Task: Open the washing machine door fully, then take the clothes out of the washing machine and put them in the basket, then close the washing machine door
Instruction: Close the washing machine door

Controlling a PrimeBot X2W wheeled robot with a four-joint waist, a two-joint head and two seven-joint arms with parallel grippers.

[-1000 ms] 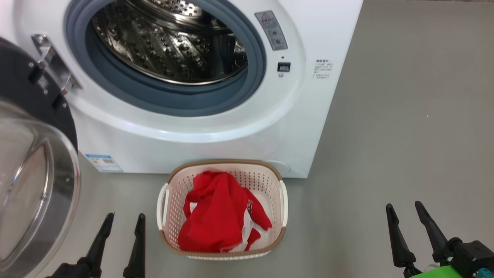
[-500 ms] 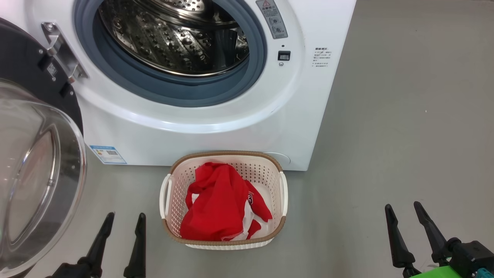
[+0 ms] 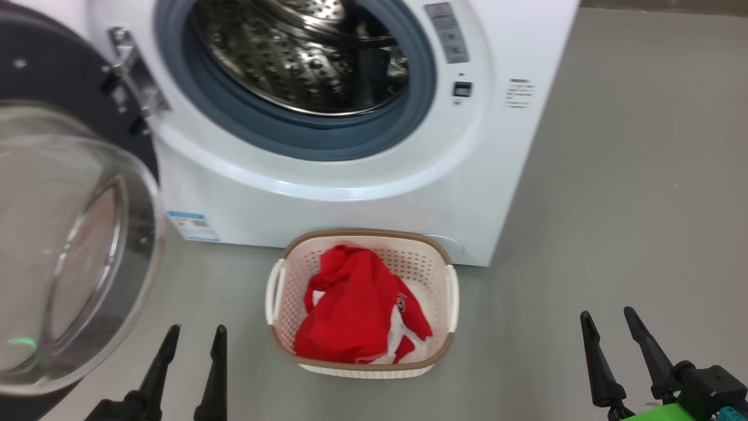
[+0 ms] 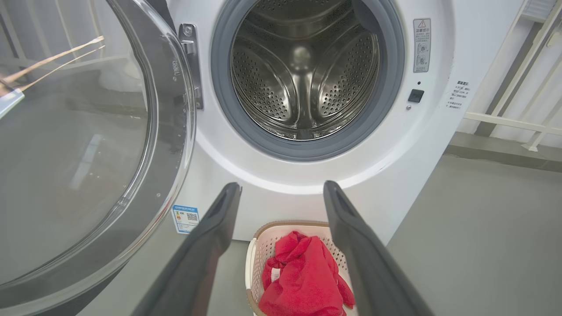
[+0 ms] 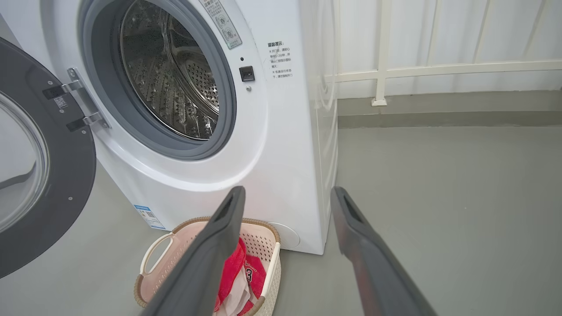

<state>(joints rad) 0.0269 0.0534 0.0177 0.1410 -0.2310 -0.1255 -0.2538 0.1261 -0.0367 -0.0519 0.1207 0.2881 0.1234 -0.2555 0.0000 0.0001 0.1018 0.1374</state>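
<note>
The clothes (image 3: 356,310) lie heaped in the basket (image 3: 362,234), which sits on the floor (image 3: 613,204) just beside the foot of the washing machine (image 3: 362,193), directly below its opening. In the left wrist view the drum (image 4: 303,74) looks bare. The washing machine door (image 3: 64,234) stands swung wide to the robot's left on its hinge (image 3: 131,76).

Both arms hover well above the floor with jaws spread and nothing between them. The left gripper (image 3: 197,328) is near the door's lower rim, and the right gripper (image 3: 607,313) is well apart, to the right of the basket.

Judging by this, only the closing remains, and that is where trouble could come. The glossy black rim offers little purchase, so a finger pushing at a slant may skid off onto the bulging glass. A push that is too soft would likely leave the latch uncaught and the door ajar. The door's swing passes above the basket, and whether its lower edge clears the brown rim cannot be told from here. A finger trailing the door inward could also be pinched against the grey gasket.
</note>
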